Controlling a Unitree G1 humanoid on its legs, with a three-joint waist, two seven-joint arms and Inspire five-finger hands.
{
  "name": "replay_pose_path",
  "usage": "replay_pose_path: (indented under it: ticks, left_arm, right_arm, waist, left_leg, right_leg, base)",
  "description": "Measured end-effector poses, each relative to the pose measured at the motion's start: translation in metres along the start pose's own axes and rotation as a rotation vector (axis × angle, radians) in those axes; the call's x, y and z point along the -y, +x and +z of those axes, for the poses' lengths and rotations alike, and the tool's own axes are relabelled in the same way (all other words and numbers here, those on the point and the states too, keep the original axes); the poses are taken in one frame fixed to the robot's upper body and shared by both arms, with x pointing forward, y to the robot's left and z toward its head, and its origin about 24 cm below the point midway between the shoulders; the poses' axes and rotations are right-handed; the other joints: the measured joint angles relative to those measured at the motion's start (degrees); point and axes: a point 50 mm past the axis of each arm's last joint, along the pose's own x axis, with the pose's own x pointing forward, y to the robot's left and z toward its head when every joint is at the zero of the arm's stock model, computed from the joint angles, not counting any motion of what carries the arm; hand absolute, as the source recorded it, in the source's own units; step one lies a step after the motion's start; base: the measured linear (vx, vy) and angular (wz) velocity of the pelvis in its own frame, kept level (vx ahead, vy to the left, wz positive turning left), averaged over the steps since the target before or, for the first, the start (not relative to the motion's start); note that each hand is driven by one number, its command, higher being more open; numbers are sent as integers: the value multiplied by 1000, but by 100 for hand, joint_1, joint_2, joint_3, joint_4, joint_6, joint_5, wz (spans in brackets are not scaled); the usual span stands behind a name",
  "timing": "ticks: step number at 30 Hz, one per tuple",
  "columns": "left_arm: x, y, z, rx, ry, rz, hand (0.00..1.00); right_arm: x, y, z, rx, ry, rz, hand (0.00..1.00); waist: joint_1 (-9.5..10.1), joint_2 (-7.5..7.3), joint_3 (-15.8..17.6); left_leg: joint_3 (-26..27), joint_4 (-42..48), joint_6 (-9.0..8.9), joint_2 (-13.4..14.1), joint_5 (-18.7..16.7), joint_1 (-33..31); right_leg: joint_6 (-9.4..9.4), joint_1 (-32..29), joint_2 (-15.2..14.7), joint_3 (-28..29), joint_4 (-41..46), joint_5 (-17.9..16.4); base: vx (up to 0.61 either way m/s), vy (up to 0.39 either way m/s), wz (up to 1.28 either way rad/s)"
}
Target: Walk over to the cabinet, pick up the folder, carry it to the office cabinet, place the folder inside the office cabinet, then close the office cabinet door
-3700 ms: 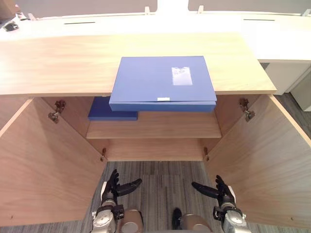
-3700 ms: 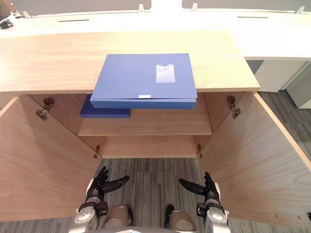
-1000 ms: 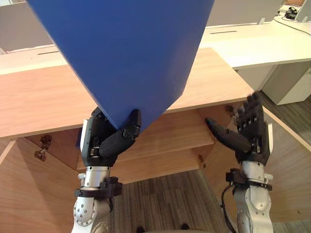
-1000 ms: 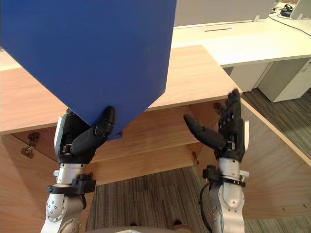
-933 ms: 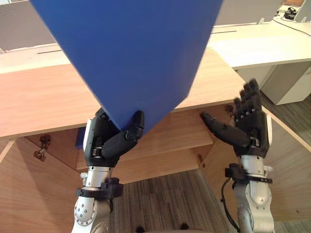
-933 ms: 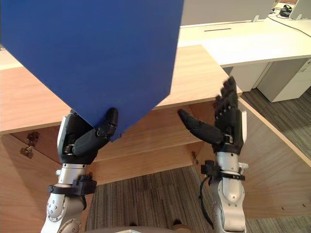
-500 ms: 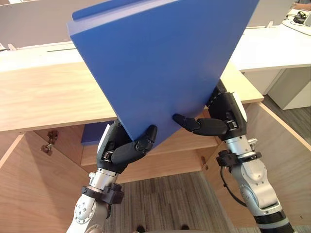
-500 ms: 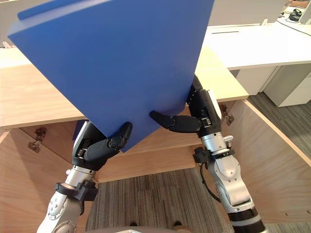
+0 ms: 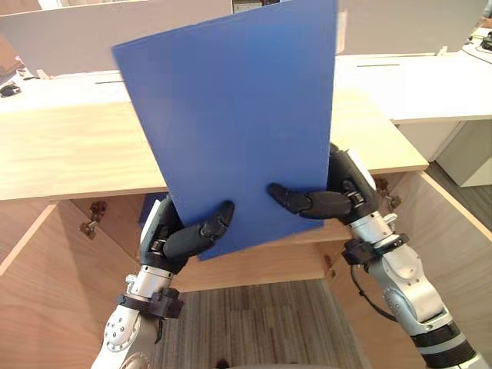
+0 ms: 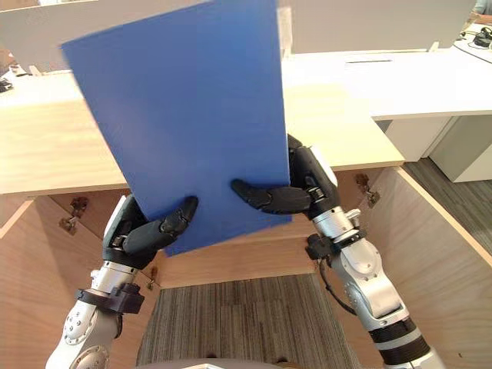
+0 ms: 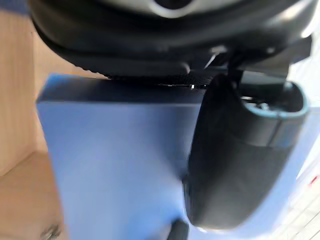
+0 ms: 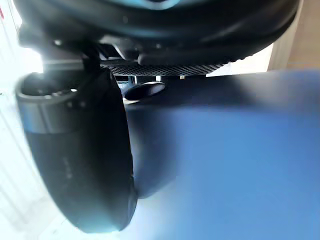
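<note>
Folder (image 9: pixel 231 131): flat, rectangular, plain deep blue across the face turned toward you. It is off the cabinet and up in the air above the cabinet's worktop (image 9: pixel 69 154), standing nearly upright and leaning a little. Its lower edge sits just above the cabinet opening, and its upper edge reaches the top of the head views.

Left hand (image 9: pixel 184 237): closed on the folder's lower corner on the cabinet's left side. Its thumb (image 11: pixel 235 165) lies flat on the near blue face and the rest of the hand is behind the folder.

Right hand (image 9: pixel 338 201): gripping the lower corner on the cabinet's right side the same way. Its thumb (image 12: pixel 80 165) is pressed along the near face and the palm is behind. Both hands carry the folder between them.

Surroundings, relative to the cabinet:
- Both doors stand open. The left door (image 9: pixel 46 307) swings out on the cabinet's left, the right door (image 9: pixel 461 246) on its right.
- A metal hinge (image 9: pixel 91 223) shows under the worktop at the left inner wall, another (image 10: pixel 367 192) at the right inner wall.
- The wooden interior (image 9: pixel 261 265) is visible below the folder, between your two arms.
- Grey carpet floor (image 9: pixel 254 323) lies in front of the cabinet.
- A white desk (image 9: pixel 430 81) runs behind the cabinet and past its right end.

Obstruction: the raised folder hides the middle of the worktop and the upper part of the opening. You cannot tell from these views what lies on the shelf behind it.
</note>
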Motion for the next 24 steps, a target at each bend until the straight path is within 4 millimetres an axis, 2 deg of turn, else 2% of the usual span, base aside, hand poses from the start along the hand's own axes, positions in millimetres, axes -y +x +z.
replay_pose_path:
  ticks: [4, 7, 9, 12, 13, 14, 19, 21, 22, 23, 24]
  left_arm:
    - [-15, -2, 4, 60, 68, 115, 100]
    - [-35, -10, 1, 66, 106, 240, 100]
    - [-49, -17, -2, 72, 124, 334, 100]
    - [-80, -40, -9, 42, 159, 588, 100]
    - [-97, -56, -17, 1, 165, 722, 100]
    - [-121, -123, -58, -262, 121, 1047, 100]
    - [-115, -144, -85, -391, 59, 1088, 100]
    - [-122, -173, -120, -653, 99, 1088, 100]
    - [-122, -179, -130, -744, 97, 1082, 100]
    - [-120, -187, -144, -858, 86, 1074, 100]
    - [-114, -188, -157, -936, 61, 1055, 100]
  right_arm:
    - [-8, 2, -2, 13, -10, 2, 0]
    - [-13, 4, -4, 16, -16, -13, 0]
    - [-12, 4, -5, 11, -28, -31, 0]
    - [-7, 3, -3, 28, -27, -79, 0]
    - [-6, 4, 0, 51, -8, -97, 0]
    - [0, 4, 6, 97, 15, -166, 0]
    - [-9, 6, 3, 90, 37, -130, 0]
    - [-29, 9, -7, 70, 62, -69, 0]
    - [-34, 10, -11, 58, 61, -52, 0]
    - [-41, 13, -17, 35, 47, -20, 0]
    - [-49, 20, -22, 17, 8, 23, 0]
  waist:
    - [49, 4, -4]
    - [91, 5, -4]
    - [131, 6, -5]
    - [141, 11, -8]
    - [136, 19, -13]
    - [165, -5, -28]
    - [230, -3, -53]
    - [124, 53, -93]
    - [99, 46, -63]
    - [63, 7, 54]
    - [43, -71, 374]
  left_leg:
    - [-76, -8, 9, -13, 41, -18]
    - [-145, -37, 0, -12, 65, -53]
    - [-191, -38, -3, -13, 79, -69]
    - [-256, -39, -9, -14, 108, -121]
    - [-257, -38, -10, -10, 110, -132]
    - [-270, -38, -10, -27, 110, -209]
    - [-285, -22, -8, -29, 116, -283]
    - [-252, 32, -9, -15, 116, -474]
    - [-250, 90, -9, -7, 115, -559]
    - [-236, 228, -13, 7, 96, -691]
    - [-231, 596, -16, 37, -27, -952]
  right_leg:
    - [-1, 17, -17, -68, 7, -1]
    - [-3, 14, -17, -132, 7, -2]
    - [-4, 13, -17, -171, 7, -3]
    - [-4, -5, -19, -242, 4, -3]
    - [-4, -14, -16, -245, 0, -3]
    - [-5, -91, -37, -267, -10, -3]
    - [-6, -149, -45, -286, -11, -2]
    - [-6, -369, -43, -250, 61, -2]
    - [-6, -460, -44, -244, 112, -2]
    - [-17, -586, -48, -233, 214, -9]
    - [-63, -801, -63, -211, 457, -46]
  base:
    - [-56, -31, 11]
    - [-44, -27, 11]
    - [-40, -33, 12]
    - [-26, -31, 10]
    - [-16, -34, 5]
    - [-17, -33, 4]
    - [-4, -6, 1]
    - [-18, -9, -7]
    - [-30, -12, -8]
    - [-78, -13, -6]
    - [-161, -23, -7]
